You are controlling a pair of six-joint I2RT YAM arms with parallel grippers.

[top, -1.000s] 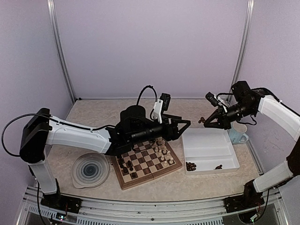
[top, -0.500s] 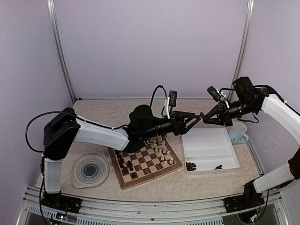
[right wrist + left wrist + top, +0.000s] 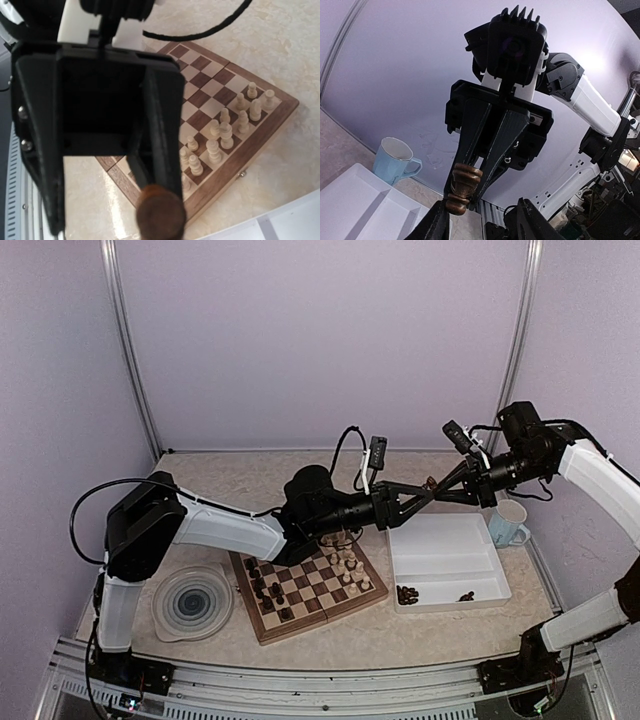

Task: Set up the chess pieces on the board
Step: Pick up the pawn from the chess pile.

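My right gripper (image 3: 432, 487) is shut on a dark brown chess piece (image 3: 428, 482), held in the air above the back left corner of the white tray. In the left wrist view the piece (image 3: 463, 188) hangs from the right gripper's black fingers. My left gripper (image 3: 483, 225) is open around it: one fingertip (image 3: 436, 223) sits at the piece's base, the other stands well apart. In the right wrist view the piece (image 3: 161, 214) is a brown blur. The board (image 3: 262, 625) carries cream pieces (image 3: 346, 561) on its right side and dark pieces (image 3: 268, 595) on its left.
The white two-compartment tray (image 3: 450, 550) lies right of the board with a few dark pieces (image 3: 407, 593) at its front. A pale blue mug (image 3: 508, 525) stands at the tray's right, and a round blue-swirl plate (image 3: 193, 602) lies left of the board.
My left arm has reached right, from over the board to the right gripper, and its jaws have narrowed around the dark piece. The right gripper has barely moved.
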